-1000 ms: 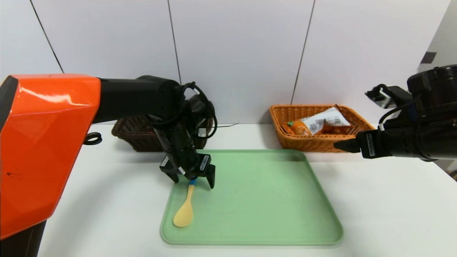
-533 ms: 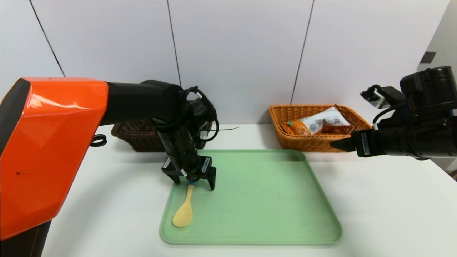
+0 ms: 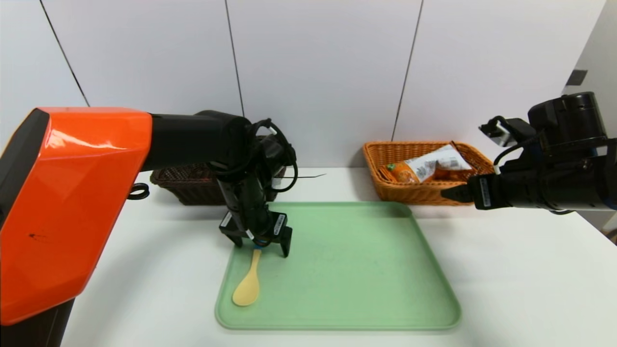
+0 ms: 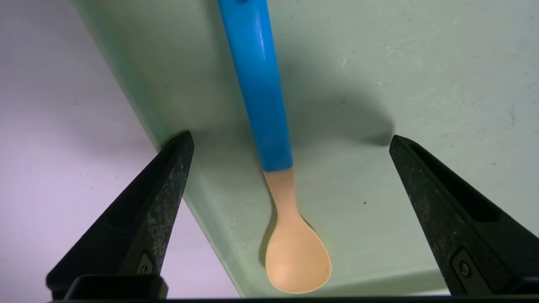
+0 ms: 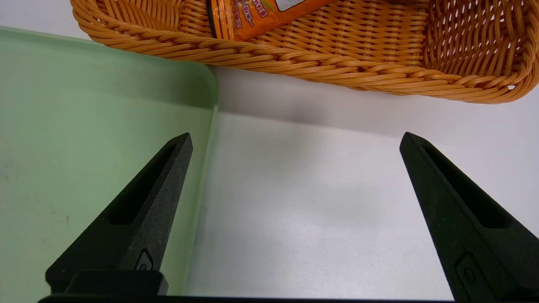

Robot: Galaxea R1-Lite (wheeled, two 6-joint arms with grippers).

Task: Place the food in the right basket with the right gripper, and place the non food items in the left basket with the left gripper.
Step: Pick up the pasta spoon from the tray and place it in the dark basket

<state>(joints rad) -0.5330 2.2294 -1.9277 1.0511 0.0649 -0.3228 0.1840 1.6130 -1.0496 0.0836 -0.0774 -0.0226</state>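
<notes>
Left gripper (image 3: 262, 245) poised over the spoon (image 3: 248, 284), fingers (image 4: 164, 185) spread wide either side of its blue handle, gripping nothing, one tip at the green tray (image 3: 366, 270) rim. Spoon flat by the tray's left edge. Right gripper (image 5: 294, 139) wide open, empty, above the desk (image 3: 520, 270) near the orange basket (image 3: 409, 193). Snack packet (image 3: 429, 166) inside; print unreadable.

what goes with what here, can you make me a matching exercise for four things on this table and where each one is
Things:
1. spoon
2. snack packet
3. left gripper
4. right gripper

Places:
a. in the orange basket
b. lying on the green tray
c. open, in front of the orange basket
d. open, astride the spoon's blue handle

Pairs: 1-b, 2-a, 3-d, 4-c
</notes>
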